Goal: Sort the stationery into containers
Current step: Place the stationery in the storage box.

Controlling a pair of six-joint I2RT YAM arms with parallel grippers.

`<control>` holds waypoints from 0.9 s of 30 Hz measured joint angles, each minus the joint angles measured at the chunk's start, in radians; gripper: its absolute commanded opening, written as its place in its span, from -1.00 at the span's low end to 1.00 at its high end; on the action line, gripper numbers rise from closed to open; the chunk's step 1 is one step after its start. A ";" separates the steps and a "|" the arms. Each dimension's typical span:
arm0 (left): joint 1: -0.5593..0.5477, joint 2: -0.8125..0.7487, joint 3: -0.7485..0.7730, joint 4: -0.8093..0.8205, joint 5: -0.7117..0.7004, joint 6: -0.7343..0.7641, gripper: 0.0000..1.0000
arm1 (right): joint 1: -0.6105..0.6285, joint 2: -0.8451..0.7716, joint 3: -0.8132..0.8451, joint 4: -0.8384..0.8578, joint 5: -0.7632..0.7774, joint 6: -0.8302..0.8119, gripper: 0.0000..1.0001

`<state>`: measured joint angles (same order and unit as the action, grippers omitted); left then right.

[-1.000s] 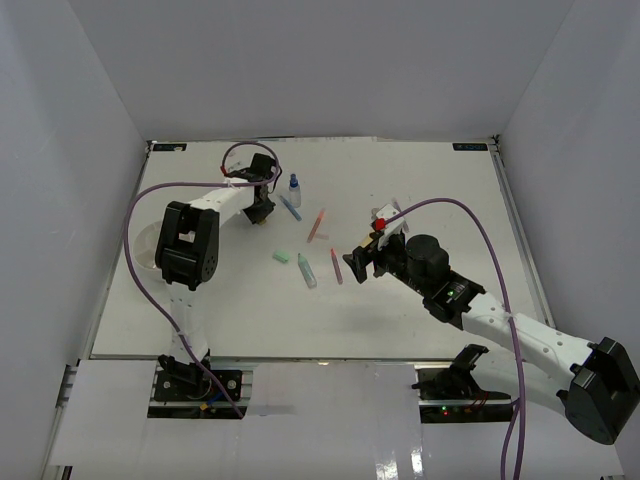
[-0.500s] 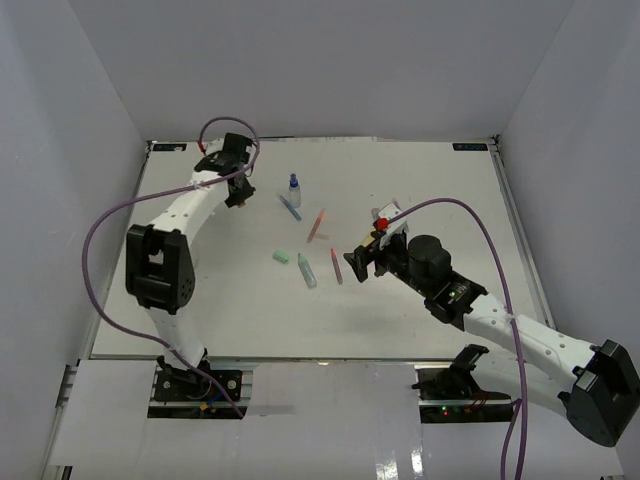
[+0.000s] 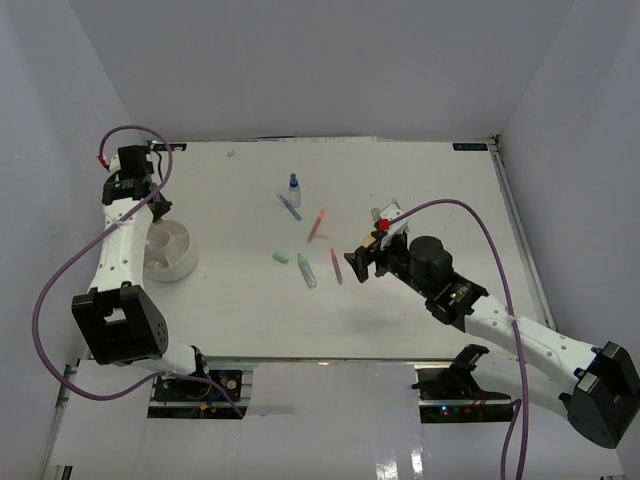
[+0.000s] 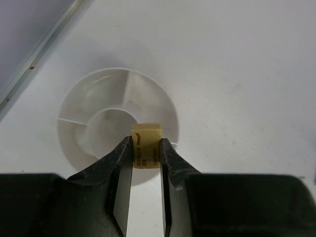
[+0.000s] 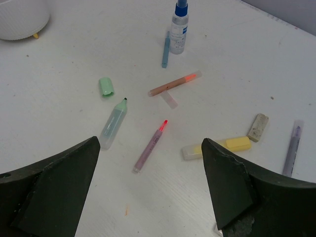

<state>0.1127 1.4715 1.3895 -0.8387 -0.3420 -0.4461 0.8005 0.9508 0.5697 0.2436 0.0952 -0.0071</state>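
My left gripper (image 3: 157,206) (image 4: 146,149) is shut on a tan block (image 4: 146,145) and holds it above the round white divided dish (image 3: 172,264) (image 4: 74,106), near its central cup. My right gripper (image 3: 352,263) (image 5: 150,143) is open and empty, hovering over a red-tipped marker (image 5: 149,146). Around it lie a green marker (image 5: 113,123), a green eraser (image 5: 106,86), an orange pen (image 5: 175,84), a blue pen (image 5: 165,49), a blue-capped bottle (image 5: 179,24) and a yellow marker (image 5: 217,147).
A greyish block (image 5: 258,127) and a purple pen (image 5: 291,148) lie to the right of the yellow marker. The dish also shows in the right wrist view (image 5: 19,17), far left. White walls enclose the table on three sides.
My left arm has swung from the back middle of the table to the left, carrying the tan block over the dish. The right arm has not moved.
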 measured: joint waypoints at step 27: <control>0.287 -0.025 -0.169 0.174 0.062 0.004 -0.43 | 0.009 -0.049 -0.029 0.021 0.000 0.000 0.80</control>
<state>0.4000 1.4464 1.2201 -0.6643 -0.2798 -0.4419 0.8093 0.9020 0.5411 0.2649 0.0956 -0.0074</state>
